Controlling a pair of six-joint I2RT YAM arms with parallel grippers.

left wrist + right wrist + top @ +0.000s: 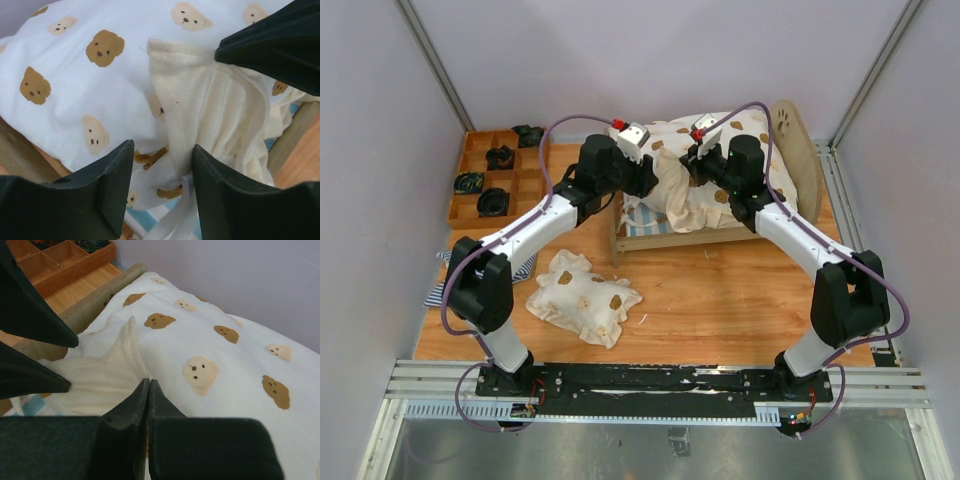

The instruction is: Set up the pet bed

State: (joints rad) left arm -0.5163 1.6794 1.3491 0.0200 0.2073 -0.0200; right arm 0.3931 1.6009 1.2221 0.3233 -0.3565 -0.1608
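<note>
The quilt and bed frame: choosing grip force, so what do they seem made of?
The quilt looks like soft cotton, matte, bear-printed, with a fuzzier cream underside; it folds and wrinkles. The bed frame looks like bare light wood, probably plywood: pale, flat, thin panels.

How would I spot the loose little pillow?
Start at the wooden table, near the left arm's base. The pillow lies on the bare wood between the pet bed and that base. Unlike the matching bear-print quilt, it lies off the bed, untouched.
</note>
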